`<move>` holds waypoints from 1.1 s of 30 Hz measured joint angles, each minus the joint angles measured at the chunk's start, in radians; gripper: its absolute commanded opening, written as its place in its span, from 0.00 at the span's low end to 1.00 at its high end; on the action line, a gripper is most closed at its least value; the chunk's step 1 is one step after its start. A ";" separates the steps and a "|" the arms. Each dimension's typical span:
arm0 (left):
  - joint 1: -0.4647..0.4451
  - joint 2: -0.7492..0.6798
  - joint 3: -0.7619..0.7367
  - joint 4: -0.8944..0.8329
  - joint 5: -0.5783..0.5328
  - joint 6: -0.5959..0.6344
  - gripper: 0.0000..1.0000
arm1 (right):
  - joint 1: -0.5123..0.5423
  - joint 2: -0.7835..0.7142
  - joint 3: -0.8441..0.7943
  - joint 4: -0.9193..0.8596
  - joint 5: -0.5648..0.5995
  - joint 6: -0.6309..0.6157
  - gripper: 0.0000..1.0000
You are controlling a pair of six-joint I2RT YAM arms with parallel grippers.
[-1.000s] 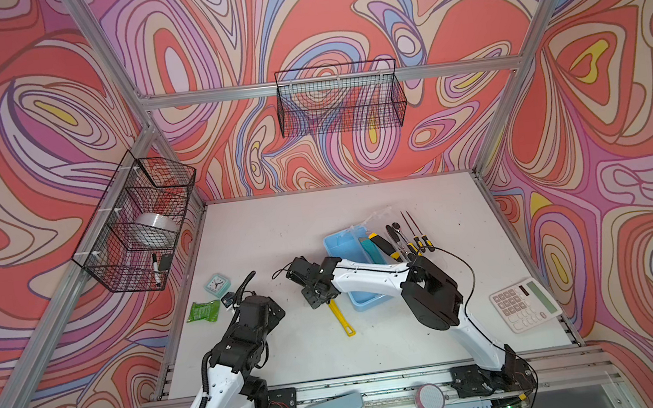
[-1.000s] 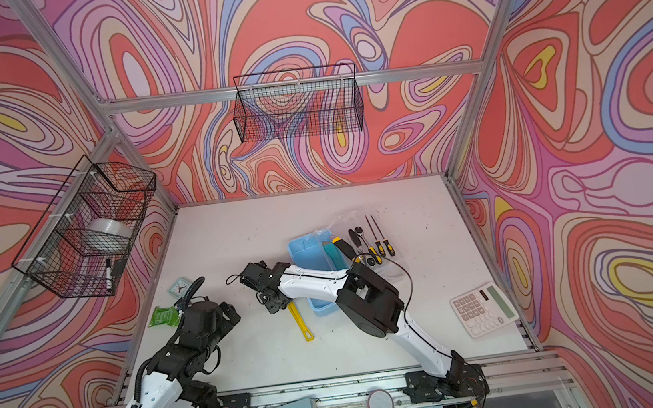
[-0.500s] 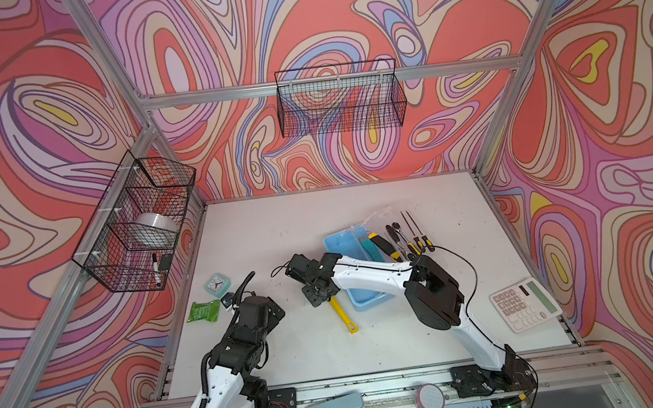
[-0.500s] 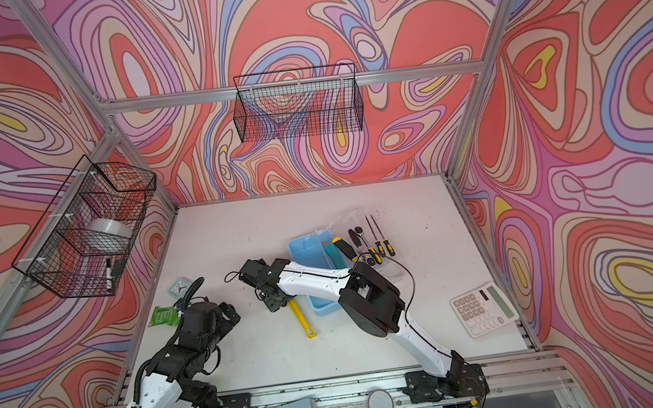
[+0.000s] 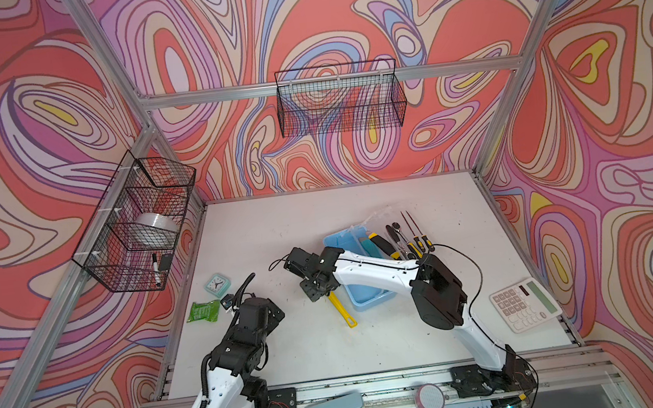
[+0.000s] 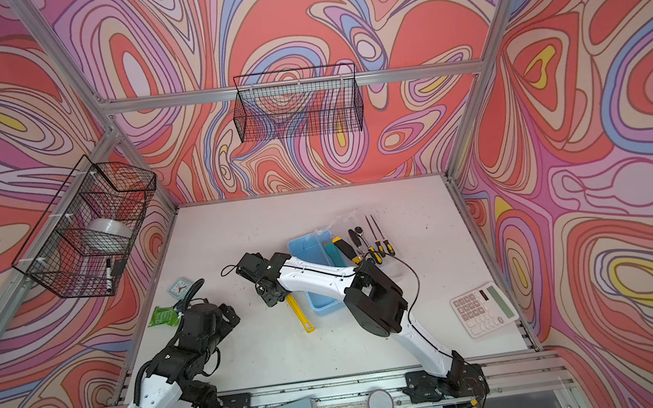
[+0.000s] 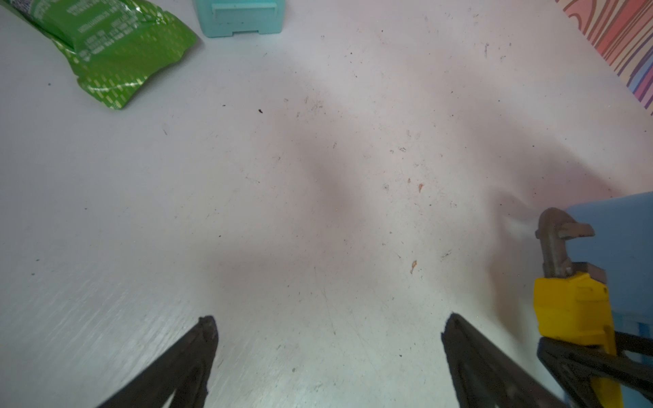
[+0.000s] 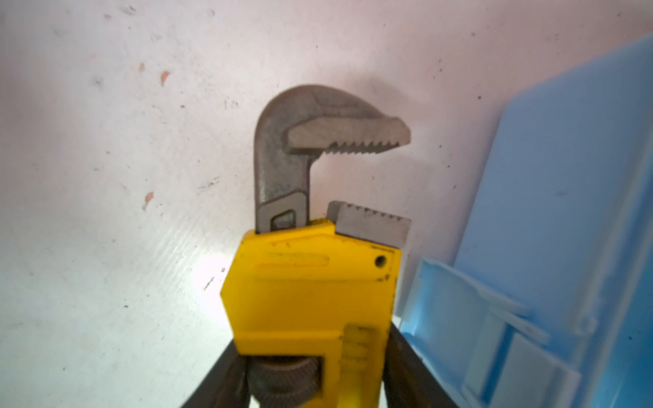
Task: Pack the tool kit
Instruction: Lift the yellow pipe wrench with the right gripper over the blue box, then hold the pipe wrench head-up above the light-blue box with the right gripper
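Note:
The tool kit (image 5: pixel 362 295) (image 6: pixel 319 300) is a light blue box lying open mid-table, its clear lid (image 5: pixel 372 218) tipped back. My right gripper (image 8: pixel 311 353) (image 5: pixel 317 287) is shut on a yellow pipe wrench (image 8: pixel 311 279) (image 5: pixel 343 312) just below its grey toothed head. The wrench is held just left of the box wall (image 8: pixel 565 212), its handle pointing at the table's front. My left gripper (image 7: pixel 328 325) (image 5: pixel 263 310) stands open over bare table at the front left, nothing between its fingers. The wrench (image 7: pixel 572 307) shows in its view.
Yellow-and-black pliers (image 5: pixel 382 244) and screwdrivers (image 5: pixel 419 240) lie at the box's far right. A mint clock (image 5: pixel 215 284) and green packet (image 5: pixel 203 311) lie at the left, a calculator (image 5: pixel 524 304) at the right. Wire baskets (image 5: pixel 340 101) hang on the walls.
My right gripper has risen slightly with the wrench. The left arm has not moved.

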 measured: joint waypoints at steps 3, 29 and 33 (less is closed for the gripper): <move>0.000 0.000 -0.001 0.000 0.000 0.000 1.00 | -0.002 -0.021 0.018 -0.008 -0.001 -0.004 0.00; 0.000 0.008 -0.002 0.000 0.001 -0.003 1.00 | -0.174 -0.184 -0.041 -0.003 0.048 -0.095 0.00; 0.000 0.008 -0.005 0.000 0.000 -0.005 1.00 | -0.188 -0.184 -0.073 0.023 0.056 -0.118 0.00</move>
